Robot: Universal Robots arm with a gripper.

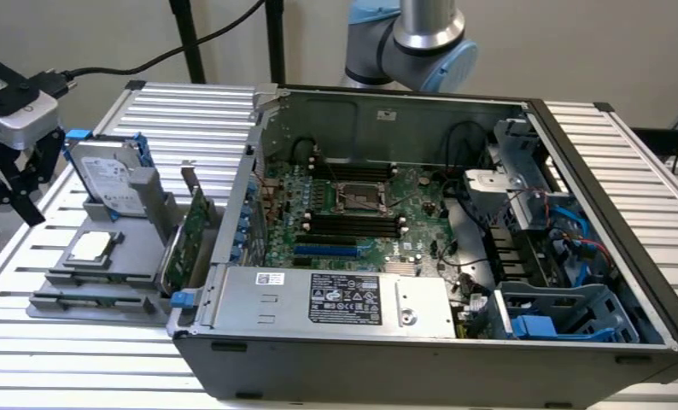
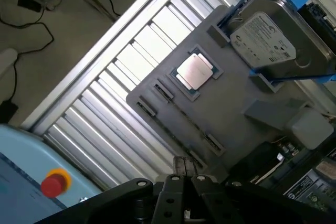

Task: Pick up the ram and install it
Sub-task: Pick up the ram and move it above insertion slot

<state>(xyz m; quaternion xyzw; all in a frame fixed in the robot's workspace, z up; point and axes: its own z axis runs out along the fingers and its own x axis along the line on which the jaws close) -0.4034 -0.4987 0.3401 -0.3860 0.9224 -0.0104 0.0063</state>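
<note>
1. Gripper [image 2: 188, 166]: I read it as closed with nothing in it. It hangs at the far left of the exterior frame, above the grey tray [image 2: 236, 98].
2. Ram [image 1: 94, 300]: seated lengthwise in the tray's front holder, lower left of the exterior frame, apart from the gripper.
3. Also on the tray: processor [image 1: 92, 248], hard drive [image 1: 106, 175], green card [image 1: 185, 239].
4. Open computer case [image 1: 430, 359], centre frame; I see its black memory slots [image 1: 351, 224] mid-board.
</note>
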